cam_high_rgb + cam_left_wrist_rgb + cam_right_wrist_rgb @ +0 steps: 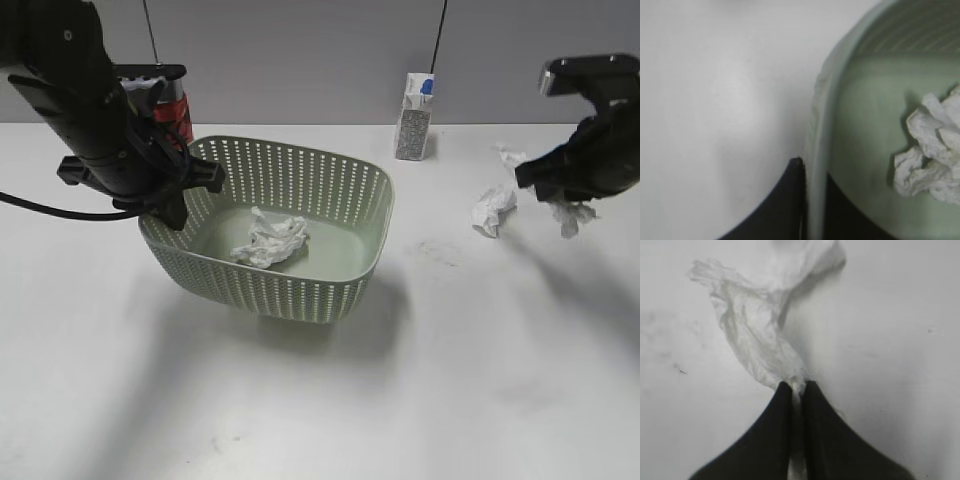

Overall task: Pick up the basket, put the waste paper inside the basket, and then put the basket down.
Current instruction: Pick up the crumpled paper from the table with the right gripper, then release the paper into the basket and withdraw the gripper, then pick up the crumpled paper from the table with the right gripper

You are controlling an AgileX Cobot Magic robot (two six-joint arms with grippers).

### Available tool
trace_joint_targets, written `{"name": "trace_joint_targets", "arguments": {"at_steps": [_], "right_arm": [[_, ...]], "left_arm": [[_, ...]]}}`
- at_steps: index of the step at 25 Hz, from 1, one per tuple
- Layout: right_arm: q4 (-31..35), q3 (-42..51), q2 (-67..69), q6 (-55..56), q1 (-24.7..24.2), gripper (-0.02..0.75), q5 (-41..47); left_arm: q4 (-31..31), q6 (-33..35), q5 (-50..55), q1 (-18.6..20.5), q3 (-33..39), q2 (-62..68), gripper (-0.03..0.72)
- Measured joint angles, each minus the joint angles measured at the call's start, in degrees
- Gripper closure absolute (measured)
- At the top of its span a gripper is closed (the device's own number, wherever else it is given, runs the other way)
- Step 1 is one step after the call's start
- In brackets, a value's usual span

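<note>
The pale green slotted basket point(290, 294) hangs tilted above the table. My left gripper point(183, 196) is shut on its left rim; the left wrist view shows that rim point(816, 150) pinched between the dark fingers point(790, 200). One wad of waste paper point(268, 241) point(932, 150) lies on the basket floor. At the far right my right gripper point(565, 198) point(796, 386) is shut on a twisted strip of waste paper point(760, 335) that dangles from it point(571, 217). Another crumpled wad point(492, 208) lies on the table to its left.
A small white-grey carton with a blue cap point(414, 116) stands at the back, right of the basket. A red can point(174, 106) shows behind my left arm. The table is white.
</note>
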Motion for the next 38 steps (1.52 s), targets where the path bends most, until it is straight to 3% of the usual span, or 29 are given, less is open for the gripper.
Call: {"name": "trace_joint_targets", "arguments": {"at_steps": [3, 6, 10, 15, 17, 19, 21, 23, 26, 34, 38], "right_arm": [[5.8, 0.0, -7.3, -5.1, 2.4, 0.713, 0.0], [10.5, 0.0, -13.2, -10.6, 8.9, 0.713, -1.3], [12.7, 0.0, -16.0, -12.4, 19.6, 0.715, -7.4], [13.0, 0.0, -13.2, -12.8, 29.4, 0.697, -13.2], [12.9, 0.0, -10.7, -12.8, 31.1, 0.605, -13.6], [12.9, 0.0, -8.2, -12.8, 31.4, 0.414, -13.6], [12.8, 0.0, -7.1, -12.8, 31.4, 0.202, -14.6], [12.7, -0.1, -7.3, -12.7, 30.7, 0.122, -15.6], [12.6, -1.8, -7.5, -10.0, 26.9, 0.121, -15.0], [11.6, -7.2, -1.8, -7.4, 6.4, 0.147, -9.8], [9.7, -9.0, 6.1, -7.3, 1.7, 0.153, -9.9]], "left_arm": [[-0.1, 0.0, -0.1, 0.0, 0.0, 0.0, 0.689], [-0.1, 0.0, -0.3, 0.0, 0.0, 0.0, 0.689], [-0.1, 0.0, -0.4, 0.0, 0.0, 0.0, 0.689], [-0.1, 0.0, -0.4, 0.0, 0.0, 0.0, 0.689], [-0.1, 0.0, -0.4, 0.0, 0.0, 0.0, 0.689], [-0.1, 0.0, -0.4, 0.0, 0.0, 0.0, 0.689], [-0.1, 0.0, -0.4, 0.0, 0.0, 0.0, 0.689], [-0.1, 0.0, -0.4, 0.0, 0.0, 0.0, 0.689], [-0.1, 0.0, -0.4, 0.0, 0.0, 0.0, 0.689], [-0.1, 0.0, -0.3, 0.0, 0.0, 0.0, 0.689], [-0.1, 0.0, -0.3, 0.0, 0.0, 0.0, 0.689]]}}
